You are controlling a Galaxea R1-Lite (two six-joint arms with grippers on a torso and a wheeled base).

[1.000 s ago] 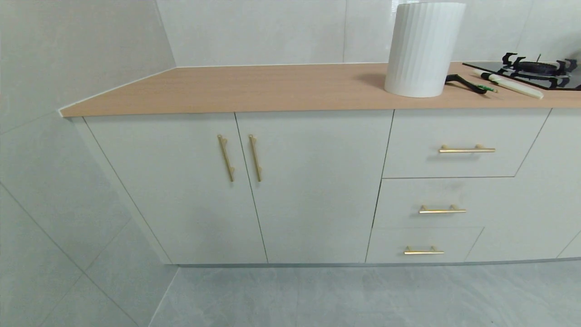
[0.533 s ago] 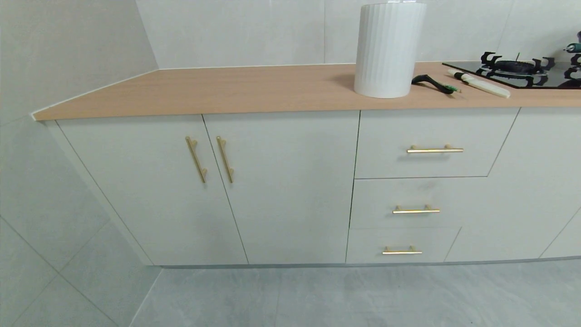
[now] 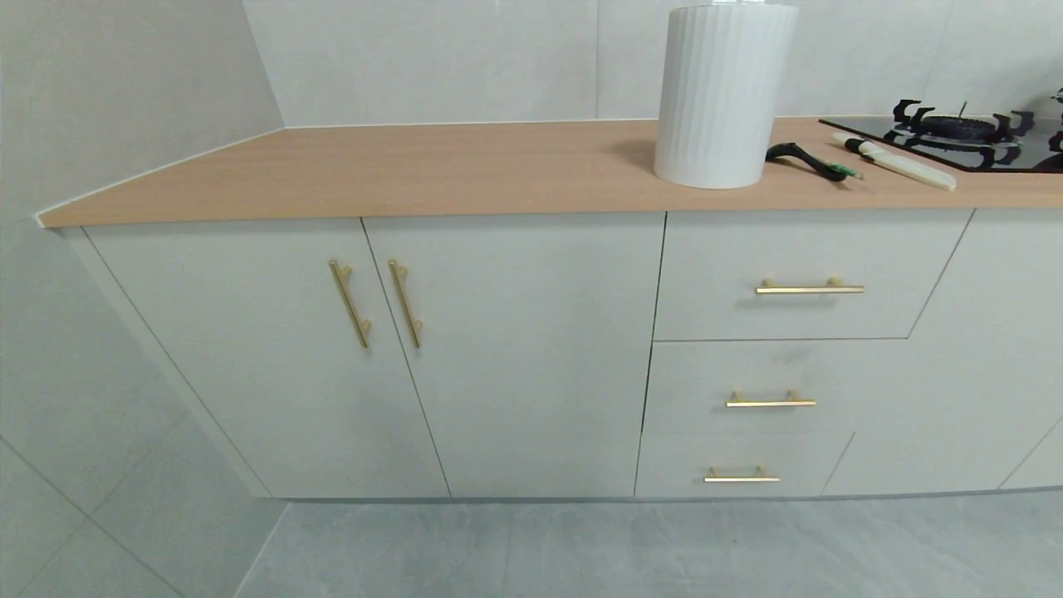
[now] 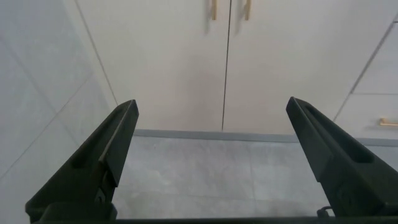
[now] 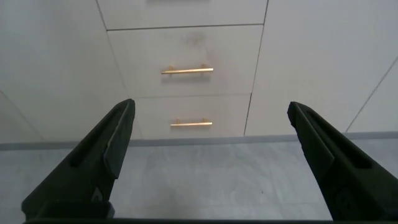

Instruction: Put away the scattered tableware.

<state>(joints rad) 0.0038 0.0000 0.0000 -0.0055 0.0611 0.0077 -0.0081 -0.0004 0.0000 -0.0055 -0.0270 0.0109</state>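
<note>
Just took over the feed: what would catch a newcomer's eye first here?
A tall white ribbed cylindrical container stands on the light wooden countertop, with a black curved tool and a cream knife-like utensil lying beside it. Below, pale cabinet fronts carry slim gold bar handles.

Wide bare run of countertop (image 3: 399,170) from upper left to centre of the frame, plenty of room there, with the side wall (image 3: 108,91) closing it off at far left. Upper right gets crowded: tall white ribbed canister (image 3: 721,95) upright, black-handled tool (image 3: 810,158) lying just beside it, cream utensil (image 3: 901,164) next along, then the hob (image 3: 955,133). Below, cabinet doors (image 3: 515,357) and drawers (image 3: 797,282) all shut, open floor (image 3: 581,548) along the bottom
</note>
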